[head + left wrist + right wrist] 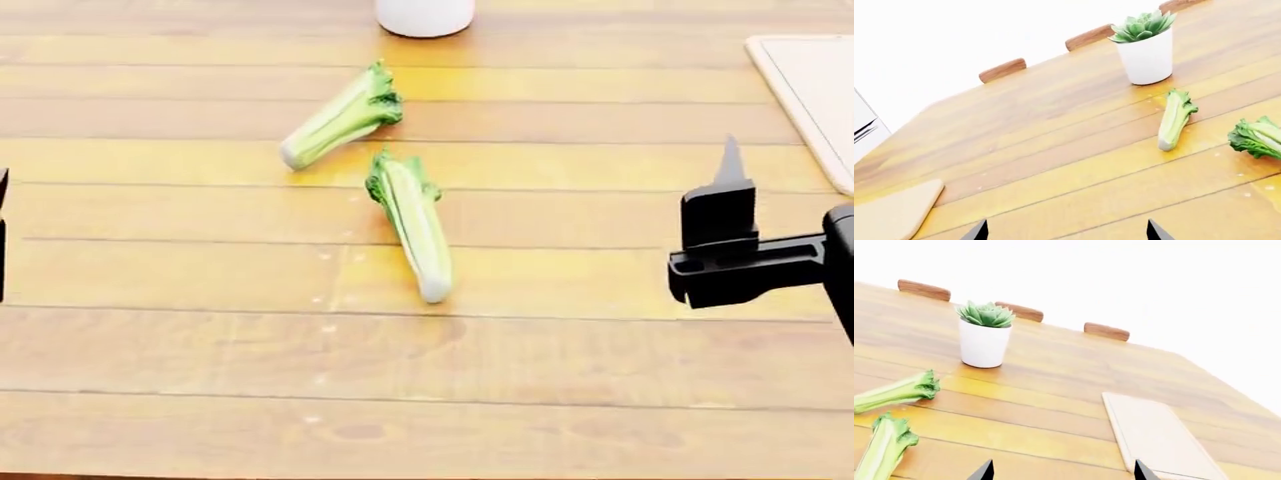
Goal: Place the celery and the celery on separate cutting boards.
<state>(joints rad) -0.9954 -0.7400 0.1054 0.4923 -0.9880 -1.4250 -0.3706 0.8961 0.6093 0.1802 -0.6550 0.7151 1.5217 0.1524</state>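
Two celery bunches lie on the plank table. One celery (340, 118) (1174, 120) (897, 390) lies slanted near the pot. The other celery (411, 222) (1257, 137) (884, 450) lies closer to me, leafy top pointing away. One cutting board (814, 95) (1157, 437) is at the far right, and a second cutting board (894, 212) shows only in the left wrist view. My right gripper (727, 190) (1063, 472) hovers open over bare table between the celery and the right board. My left gripper (1066, 232) is open and holds nothing; in the head view only a dark sliver of it shows at the left edge.
A white pot (424, 15) (1145, 50) (984, 337) with a green succulent stands at the back, beyond the celery. Brown chair backs (1002, 70) (1106, 331) line the table's far edge.
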